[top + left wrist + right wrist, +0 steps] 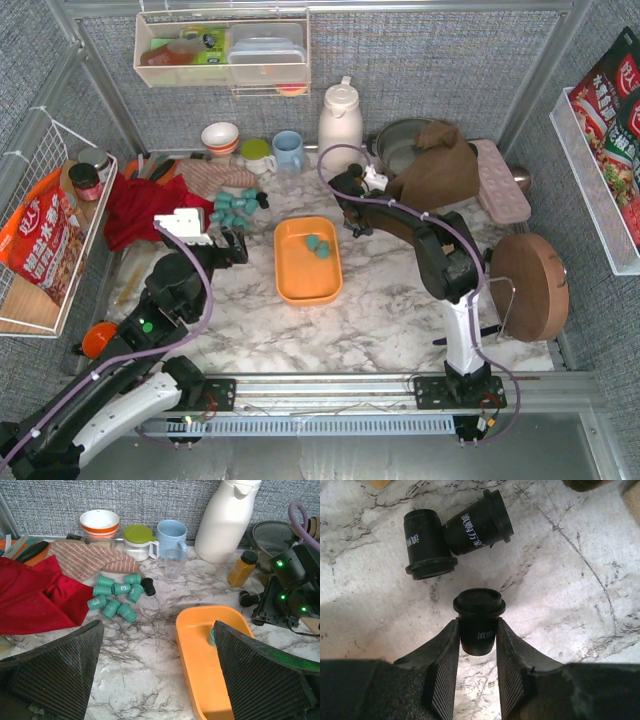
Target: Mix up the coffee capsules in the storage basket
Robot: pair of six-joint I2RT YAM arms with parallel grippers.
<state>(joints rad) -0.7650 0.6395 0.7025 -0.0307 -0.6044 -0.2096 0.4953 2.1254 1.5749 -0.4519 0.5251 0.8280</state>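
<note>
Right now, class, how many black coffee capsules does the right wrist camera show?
3. One capsule sits between the right arm's jaws; a second and third lie touching on the marble beyond. Others may be outside this view.

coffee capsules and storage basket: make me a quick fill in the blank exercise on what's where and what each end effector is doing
1. The storage basket is coloured ____.
2. The coffee capsules lying in it are all ____.
3. The capsule between the jaws of the right end effector is ____.
4. The left end effector stands ____, holding nothing.
Missing words: orange; teal; black; open.
</note>
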